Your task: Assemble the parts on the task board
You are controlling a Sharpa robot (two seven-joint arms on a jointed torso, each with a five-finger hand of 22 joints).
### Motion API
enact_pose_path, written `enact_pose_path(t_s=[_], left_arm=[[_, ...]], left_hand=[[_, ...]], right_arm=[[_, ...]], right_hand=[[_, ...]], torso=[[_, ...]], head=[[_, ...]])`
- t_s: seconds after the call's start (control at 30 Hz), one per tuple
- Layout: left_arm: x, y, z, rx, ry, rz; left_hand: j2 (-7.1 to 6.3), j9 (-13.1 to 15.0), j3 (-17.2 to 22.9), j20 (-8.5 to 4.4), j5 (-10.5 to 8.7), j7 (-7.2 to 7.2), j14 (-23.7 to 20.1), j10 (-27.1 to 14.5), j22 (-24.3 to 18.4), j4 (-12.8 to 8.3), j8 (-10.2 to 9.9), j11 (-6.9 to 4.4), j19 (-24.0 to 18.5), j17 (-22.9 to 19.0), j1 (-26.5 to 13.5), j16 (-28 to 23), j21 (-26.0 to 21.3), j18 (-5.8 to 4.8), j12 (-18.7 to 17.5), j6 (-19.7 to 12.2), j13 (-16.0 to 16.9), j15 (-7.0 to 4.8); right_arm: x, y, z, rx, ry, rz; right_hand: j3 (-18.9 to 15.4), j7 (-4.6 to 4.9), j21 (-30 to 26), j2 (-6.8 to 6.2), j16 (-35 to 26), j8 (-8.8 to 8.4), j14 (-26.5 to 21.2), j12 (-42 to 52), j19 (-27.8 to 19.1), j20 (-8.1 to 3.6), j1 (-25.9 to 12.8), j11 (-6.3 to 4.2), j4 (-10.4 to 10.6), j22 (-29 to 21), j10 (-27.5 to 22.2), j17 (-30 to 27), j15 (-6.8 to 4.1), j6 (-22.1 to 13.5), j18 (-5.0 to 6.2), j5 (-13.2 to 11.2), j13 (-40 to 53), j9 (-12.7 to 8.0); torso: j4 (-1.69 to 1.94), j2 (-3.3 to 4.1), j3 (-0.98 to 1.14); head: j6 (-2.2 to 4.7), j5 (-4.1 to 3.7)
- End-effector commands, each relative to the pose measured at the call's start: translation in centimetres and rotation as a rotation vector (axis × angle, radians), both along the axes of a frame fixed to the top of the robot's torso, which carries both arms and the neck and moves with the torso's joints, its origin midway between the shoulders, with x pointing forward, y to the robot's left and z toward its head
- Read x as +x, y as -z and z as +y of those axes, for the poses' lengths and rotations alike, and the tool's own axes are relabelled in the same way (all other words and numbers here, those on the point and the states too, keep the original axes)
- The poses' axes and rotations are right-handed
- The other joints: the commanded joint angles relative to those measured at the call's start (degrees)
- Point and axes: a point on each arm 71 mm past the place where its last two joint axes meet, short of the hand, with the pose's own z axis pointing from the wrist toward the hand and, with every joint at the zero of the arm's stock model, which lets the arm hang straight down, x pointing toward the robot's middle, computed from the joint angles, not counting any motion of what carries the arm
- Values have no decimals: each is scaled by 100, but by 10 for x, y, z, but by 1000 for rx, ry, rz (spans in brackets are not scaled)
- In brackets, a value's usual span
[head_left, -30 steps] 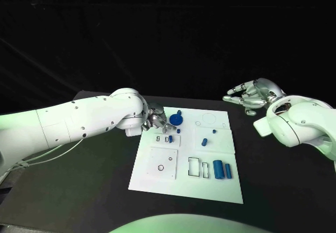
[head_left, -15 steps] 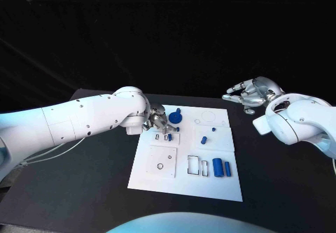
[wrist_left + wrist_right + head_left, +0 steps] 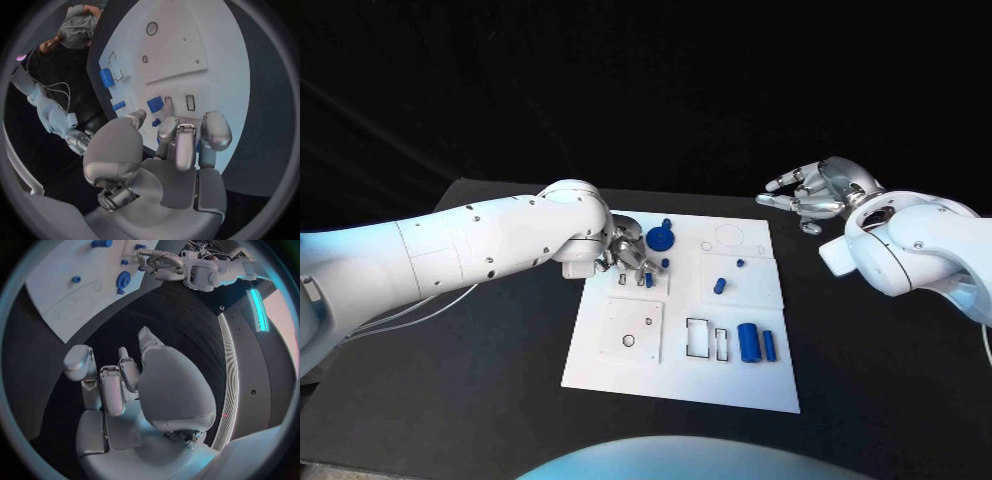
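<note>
Hovering over the far left part of the task board (image 3: 678,370), the left hand (image 3: 626,256) has its fingers (image 3: 177,145) bent down above a small blue peg (image 3: 649,281) by the little slots; they do not grip it. The round blue knob (image 3: 659,238) stands just beyond. Loose work remains, I judge: a short blue piece (image 3: 720,286) lies mid-board, and a blue cylinder (image 3: 749,343) with a thin blue bar (image 3: 767,346) lies right of two empty rectangular outlines (so assembly looks early). The right hand (image 3: 815,197) waits off the board over the black worktop (image 3: 877,380), fingers apart, holding nothing. No writing is readable.
</note>
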Motion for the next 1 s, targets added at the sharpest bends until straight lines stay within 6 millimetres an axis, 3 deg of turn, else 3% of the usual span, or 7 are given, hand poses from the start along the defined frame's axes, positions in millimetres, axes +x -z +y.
enact_pose_path(t_s=[0.03, 0.43, 0.83, 1.0], left_arm=[[-1, 1, -2, 5, 15, 17], [-4, 1, -2, 4, 22, 26], [-4, 1, -1, -3, 16, 29], [-3, 1, -1, -10, 8, 27]], left_hand=[[0, 20, -32, 7, -13, 5, 392, -42, -17, -10, 40, -8, -39, 875, 101, -39, -23, -45, -24, -46, -11, -6], [20, 37, -30, 10, -13, 7, 394, -48, -9, -10, 45, -7, -38, 883, 156, -35, -22, -46, -26, -48, -14, -3], [46, 78, -38, 14, -13, -3, 397, -37, -4, -9, 84, -13, -38, 892, 212, -31, -20, -46, -15, -15, 1, -6], [120, 146, -16, 12, -12, -17, 400, -29, 11, -16, 124, -25, -33, 898, 351, -27, -13, -47, -7, -14, 11, -17]], right_arm=[[0, 0, 1, -11, -10, 1], [1, 2, 1, -15, -12, 12], [1, 3, 2, -22, -14, 18], [2, 4, 2, -25, -14, 24]], right_hand=[[2, 0, -18, -13, -35, 30, 301, -21, -38, 3, -14, -12, 47, -7, -46, 303, 29, -37, 55, 15, -5, 7], [3, 0, -33, -7, -38, 34, 299, -22, -45, 4, -11, -11, 53, -18, -47, 300, 29, -39, 57, 16, -6, 8], [1, 0, -47, -3, -41, 40, 298, -25, -50, 4, -9, -11, 60, -27, -50, 298, 29, -42, 59, 15, -9, 10], [-1, 0, -53, 2, -45, 46, 296, -25, -52, 4, -14, -11, 70, -30, -50, 293, 29, -43, 60, 14, -9, 12]], torso=[[-11, 29, -10], [2, 17, -5], [-12, 23, 3], [-7, 30, 6]], head=[[15, -16], [-28, -8], [3, -2], [6, -1]])
